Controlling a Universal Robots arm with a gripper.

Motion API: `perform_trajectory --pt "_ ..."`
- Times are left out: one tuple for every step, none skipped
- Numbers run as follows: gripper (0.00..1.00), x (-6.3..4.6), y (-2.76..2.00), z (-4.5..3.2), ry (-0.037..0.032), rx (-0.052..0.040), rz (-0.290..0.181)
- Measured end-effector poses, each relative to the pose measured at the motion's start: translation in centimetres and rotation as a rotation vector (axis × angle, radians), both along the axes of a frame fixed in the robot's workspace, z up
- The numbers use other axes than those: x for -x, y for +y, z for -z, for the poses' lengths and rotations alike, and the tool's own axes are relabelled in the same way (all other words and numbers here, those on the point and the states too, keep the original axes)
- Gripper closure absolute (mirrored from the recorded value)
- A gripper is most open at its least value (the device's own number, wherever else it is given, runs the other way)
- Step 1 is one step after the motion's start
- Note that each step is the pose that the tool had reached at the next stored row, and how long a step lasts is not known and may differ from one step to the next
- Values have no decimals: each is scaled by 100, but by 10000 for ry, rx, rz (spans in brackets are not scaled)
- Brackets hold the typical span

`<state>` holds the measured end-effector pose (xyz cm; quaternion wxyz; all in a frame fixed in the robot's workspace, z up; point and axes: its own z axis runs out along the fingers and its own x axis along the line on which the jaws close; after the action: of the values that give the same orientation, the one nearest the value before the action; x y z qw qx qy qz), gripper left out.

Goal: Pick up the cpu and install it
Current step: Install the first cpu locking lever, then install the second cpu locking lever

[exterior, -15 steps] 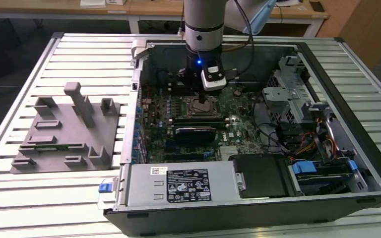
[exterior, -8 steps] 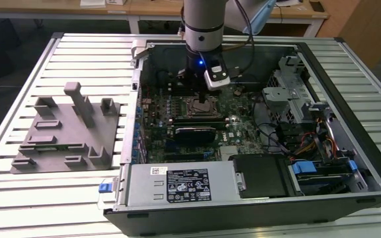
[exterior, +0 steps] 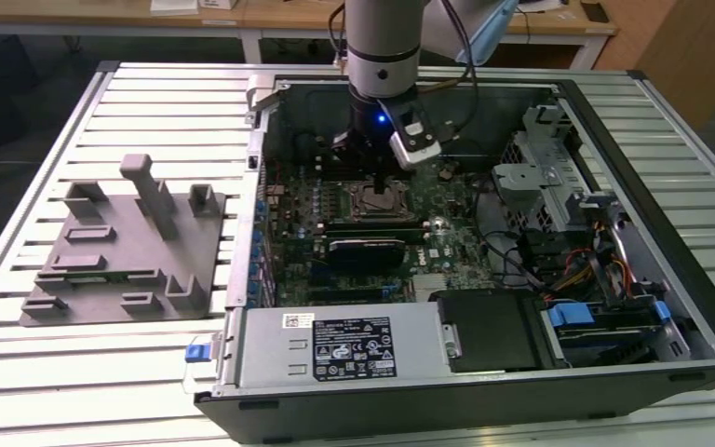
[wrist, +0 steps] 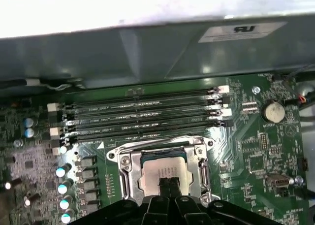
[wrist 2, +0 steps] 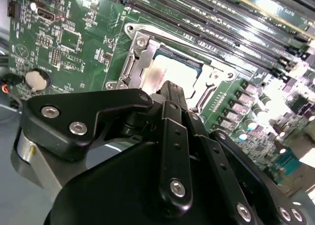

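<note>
One cpu, thin, stiff, light, fragile underneath, sits in socket frame; gripper fingers closed together, resting above its top; edges best for holding.

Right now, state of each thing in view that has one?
cpu: seated flat in the socket frame, metal top exposed.
socket frame: open around the cpu, nothing covering the chip.
gripper: fingers together, tips just over the cpu.
computer case: lying on its side, side panel off.
grey fixture: on the table beside the case, a memory stick in one long slot, other slots empty.
</note>
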<state>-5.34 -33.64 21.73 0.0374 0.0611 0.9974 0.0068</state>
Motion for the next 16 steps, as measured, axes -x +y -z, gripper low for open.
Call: perform_trajectory --pt "89 0 0 0 0 1 -33" --pt "89 0 0 0 -1 -1 -41" --pt "89 0 0 -6 1 2 -45" --pt "89 0 0 -16 0 1 -49" --pt "89 0 0 -31 -1 -1 -52" --pt "89 0 0 -50 0 -1 -53" --pt "89 0 0 -69 -1 -1 -54" --pt "89 0 0 -86 -1 -1 -55" --pt "89 0 0 -99 0 0 -56" --pt "89 0 0 -105 0 0 -57" --pt "89 0 1 -105 -1 -2 -57" --pt "89 0 1 -105 -2 -3 -57" --pt "89 0 1 -105 -3 -4 -57" --pt "89 0 0 -110 -1 -1 -57" --pt "89 0 0 -113 -1 -1 -57" --pt "89 0 0 -113 -1 -1 -57"
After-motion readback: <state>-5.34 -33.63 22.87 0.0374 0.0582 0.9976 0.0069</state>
